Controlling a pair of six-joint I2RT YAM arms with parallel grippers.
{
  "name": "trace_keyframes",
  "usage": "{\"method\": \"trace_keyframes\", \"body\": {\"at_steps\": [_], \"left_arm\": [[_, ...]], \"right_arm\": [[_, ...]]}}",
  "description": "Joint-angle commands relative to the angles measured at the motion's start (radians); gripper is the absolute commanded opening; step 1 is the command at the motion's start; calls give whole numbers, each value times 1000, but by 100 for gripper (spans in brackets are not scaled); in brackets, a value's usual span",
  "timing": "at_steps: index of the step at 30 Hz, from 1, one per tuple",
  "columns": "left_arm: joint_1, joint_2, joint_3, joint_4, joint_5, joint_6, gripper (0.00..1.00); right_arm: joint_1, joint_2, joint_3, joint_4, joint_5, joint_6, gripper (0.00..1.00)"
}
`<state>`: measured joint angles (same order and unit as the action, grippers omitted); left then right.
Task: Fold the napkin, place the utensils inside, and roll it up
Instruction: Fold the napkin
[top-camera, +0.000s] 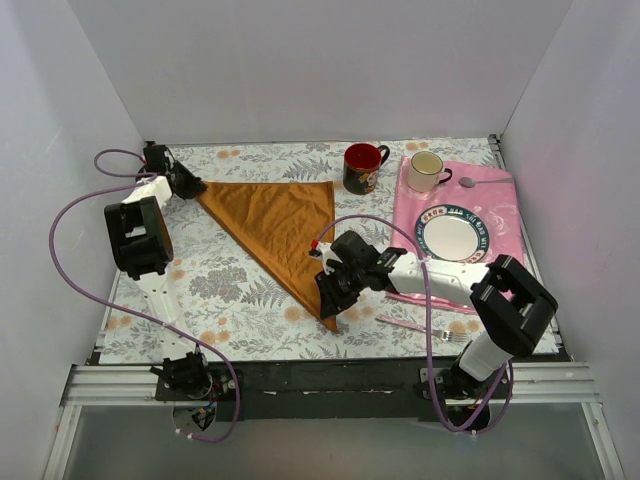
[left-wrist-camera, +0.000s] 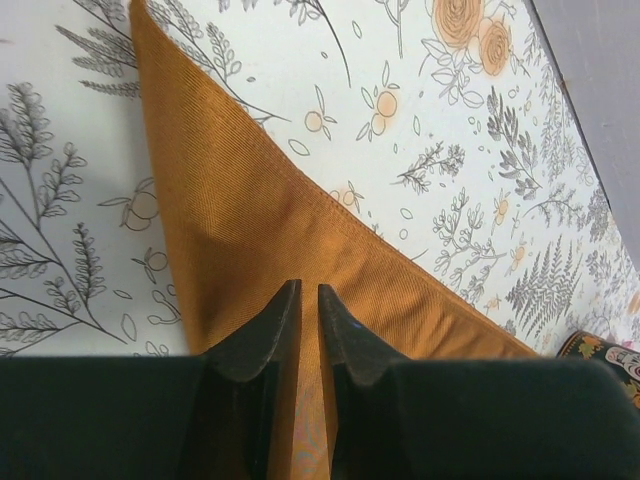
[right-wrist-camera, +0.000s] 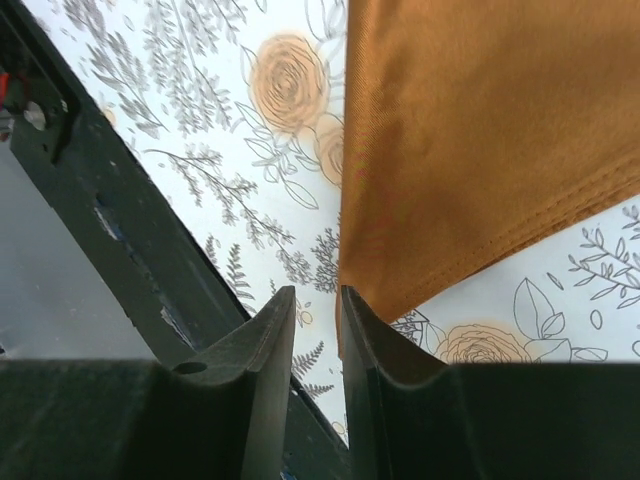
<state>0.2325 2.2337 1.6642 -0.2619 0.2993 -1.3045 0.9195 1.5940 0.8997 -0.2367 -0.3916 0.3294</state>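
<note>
The napkin (top-camera: 285, 225) lies folded in a triangle on the floral table (top-camera: 230, 290), left of centre, one point far left, one far right, one near. The left gripper (top-camera: 188, 186) is closed on the far-left point; in the wrist view orange cloth fills the narrow gap between its fingers (left-wrist-camera: 270, 335). The right gripper (top-camera: 328, 300) sits over the near point with its jaws a little apart, the napkin's edge in the gap; I cannot tell whether it pinches. A fork (top-camera: 425, 328) lies near right, by the pink cloth (top-camera: 500, 200) with its plate (top-camera: 455, 235).
</note>
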Motion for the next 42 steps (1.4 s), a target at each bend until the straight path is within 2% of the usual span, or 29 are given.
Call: {"method": "trace_keyframes", "body": {"at_steps": [1,11,19,24,31,36,42], "left_arm": [[22,-13,46,4,-29,22,13],[36,136,179,-19,-81,94,13],[41,193,382,-103,-134,159,13],[39,129,330,-80,-144,142,14],[50,113,175,-23,-147,82,13],[57,171,230,-71,-203,86,14],[59,121,258,-88,-195,87,14]], "right_arm": [[7,-34,35,-15,10,-16,33],[10,89,-51,69,-29,-16,32],[9,46,48,-45,7,-47,32],[9,11,73,-41,5,-33,33],[10,69,18,8,-10,-15,33],[12,63,-22,24,-4,0,33],[15,0,27,-33,19,0,33]]}}
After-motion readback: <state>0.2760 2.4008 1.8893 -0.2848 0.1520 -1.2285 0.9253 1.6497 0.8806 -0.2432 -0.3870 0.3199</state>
